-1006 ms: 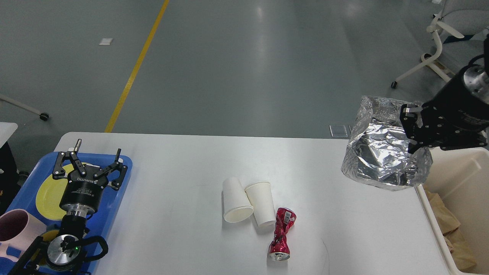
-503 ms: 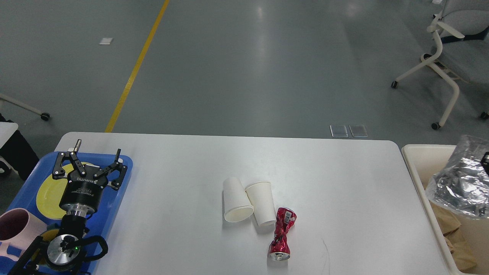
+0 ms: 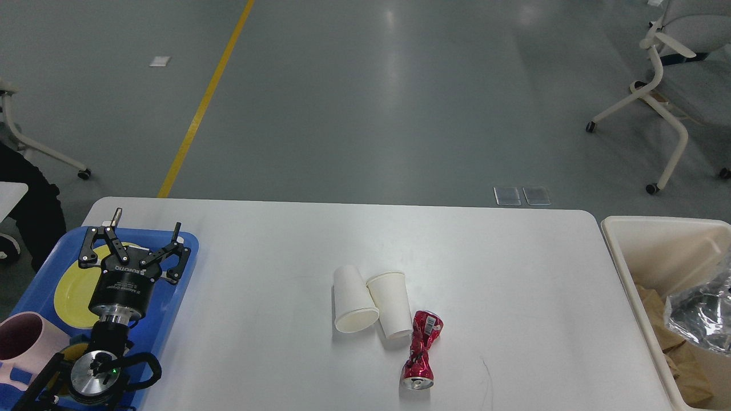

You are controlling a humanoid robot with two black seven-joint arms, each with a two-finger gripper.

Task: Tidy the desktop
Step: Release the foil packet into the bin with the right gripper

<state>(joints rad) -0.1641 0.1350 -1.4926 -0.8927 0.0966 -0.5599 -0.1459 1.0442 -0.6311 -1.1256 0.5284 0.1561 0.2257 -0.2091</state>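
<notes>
The white desktop (image 3: 274, 251) fills the lower view. Near its middle lie two white paper cups (image 3: 355, 299) (image 3: 391, 304) on their sides, touching each other. A crushed red can (image 3: 421, 349) lies just to their right front. My left gripper (image 3: 140, 235) is open and empty, held over the blue tray (image 3: 177, 268) at the left. My right gripper is out of view. A crumpled foil bag (image 3: 701, 313) hangs from it over the cream bin (image 3: 645, 240) at the right.
On the blue tray are a yellow plate (image 3: 71, 288) and a pink mug (image 3: 25, 339). The bin also holds brown paper (image 3: 665, 334). A chair (image 3: 677, 74) stands on the floor at the far right, beyond the table.
My right gripper carried the foil bag to the right over the bin and left the view. The foil bag is now being lowered into the bin. My left arm has not moved.
</notes>
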